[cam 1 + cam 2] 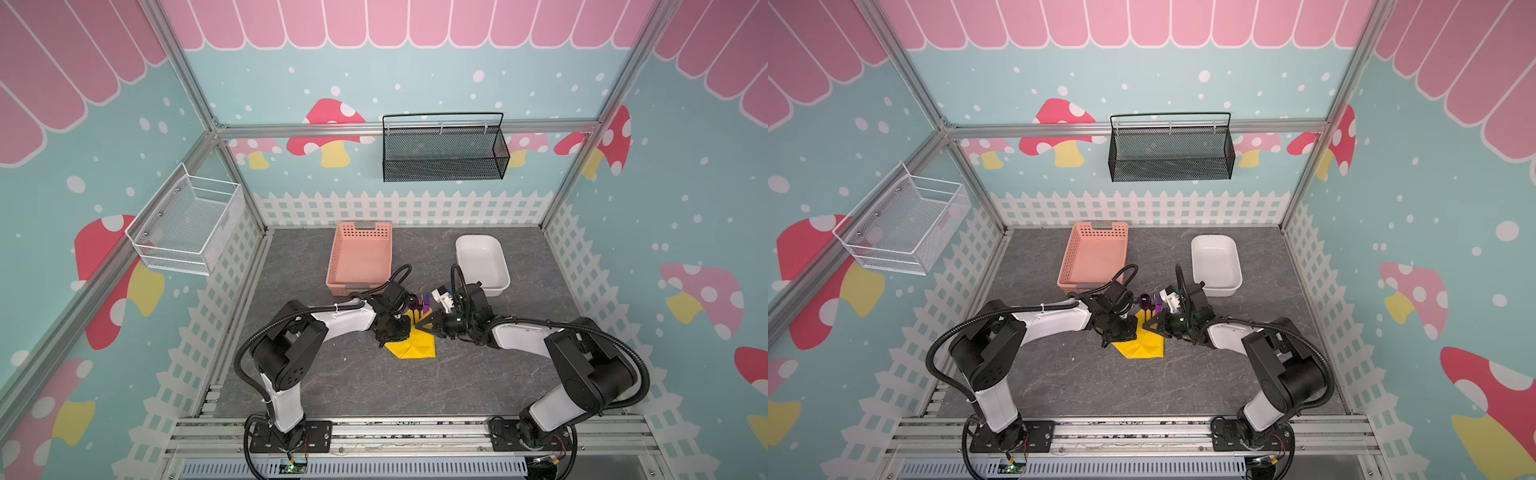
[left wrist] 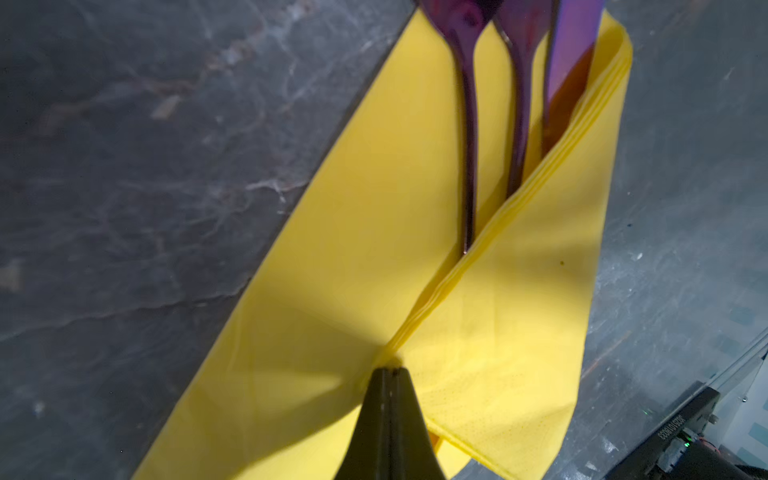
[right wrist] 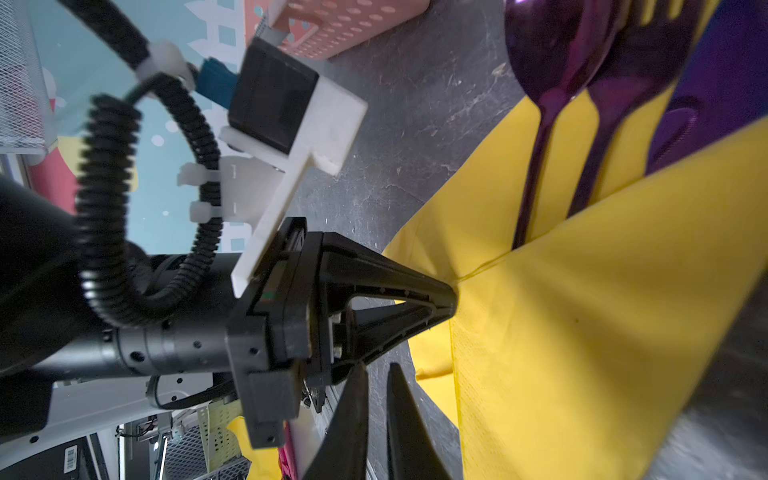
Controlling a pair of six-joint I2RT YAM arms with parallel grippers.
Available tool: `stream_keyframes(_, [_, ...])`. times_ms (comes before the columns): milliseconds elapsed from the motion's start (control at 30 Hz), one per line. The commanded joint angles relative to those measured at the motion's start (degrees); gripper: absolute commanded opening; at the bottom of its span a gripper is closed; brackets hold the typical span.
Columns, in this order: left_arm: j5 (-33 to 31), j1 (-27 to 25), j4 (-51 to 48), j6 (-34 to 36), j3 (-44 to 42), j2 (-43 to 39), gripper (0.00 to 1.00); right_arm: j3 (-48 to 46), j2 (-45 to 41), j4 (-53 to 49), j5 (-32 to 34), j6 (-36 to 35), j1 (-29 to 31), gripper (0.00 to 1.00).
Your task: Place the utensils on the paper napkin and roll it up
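Left gripper (image 2: 390,370) clenched on paper napkin (image 2: 519,332) folded over 3 utensils (image 2: 517,104), right gripper (image 3: 377,370) barely ajar

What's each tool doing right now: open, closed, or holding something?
Left tool: closed, pinching the paper napkin at its folded edge.
Right tool: slightly open, a narrow gap, holding nothing.

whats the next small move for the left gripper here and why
With the left gripper shut on the paper napkin, probably keep still and hold the pinched flap down over the utensils. The flap covers only their handle ends, and the right gripper hangs nearby, jaws slightly apart, holding nothing.
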Motion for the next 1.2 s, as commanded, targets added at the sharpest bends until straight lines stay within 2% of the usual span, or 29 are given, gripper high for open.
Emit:
stream_keyframes(0, [-2.08, 0.06, -1.88, -0.56, -0.49, 0.94, 0.0, -3.13, -2.16, -5.48, -0.75, -2.38, -0.9, 0.11])
stream_keyframes(200, [-2.07, 0.06, -1.85, -0.6, -0.13, 1.32, 0.0, -6.56, -3.17, -5.3, -2.25, -3.86, -0.86, 0.08])
stream_keyframes(533, [-1.82, 0.06, -1.83, -0.38, -0.03, 1.38, 0.0, -5.91, 2.08, -2.76, -5.68, -5.36, -0.7, 0.07])
stream_keyframes(1167, [-2.12, 0.06, -2.12, 0.09, 1.5, -1.87, 0.0, -8.52, 8.42, 1.69, -6.33, -5.81, -0.43, 0.06])
